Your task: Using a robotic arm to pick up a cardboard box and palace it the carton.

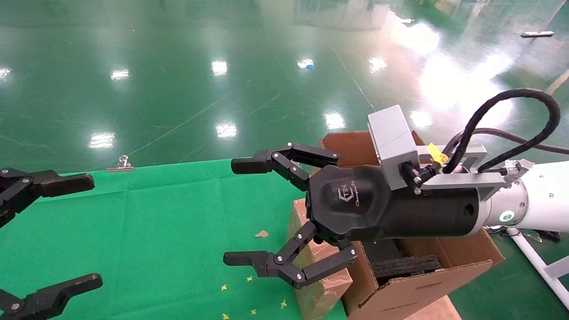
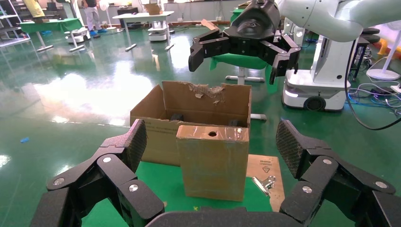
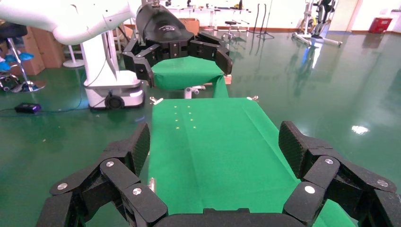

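The small tape-wrapped cardboard box (image 1: 323,284) stands upright at the right edge of the green table, against the carton (image 1: 422,284). The carton has upright flaps and black foam inside. The white right arm (image 1: 542,195) reaches in from the right. Its gripper (image 1: 238,212) is open and empty, with its body above the box and its fingers pointing left past it. My left gripper (image 1: 88,231) is open and empty at the table's left edge. In the left wrist view it (image 2: 213,139) faces the box (image 2: 213,163), with the carton (image 2: 189,109) behind and the right gripper (image 2: 243,49) above. The right wrist view shows its own open fingers (image 3: 215,142) over bare cloth.
The green cloth (image 1: 169,222) covers the table, with small yellow marks and a brown scrap on it. A binder clip (image 1: 120,163) holds its far edge. A flat brown board (image 2: 265,165) with another clip lies beside the box. A white table foot lies on the floor right of the carton.
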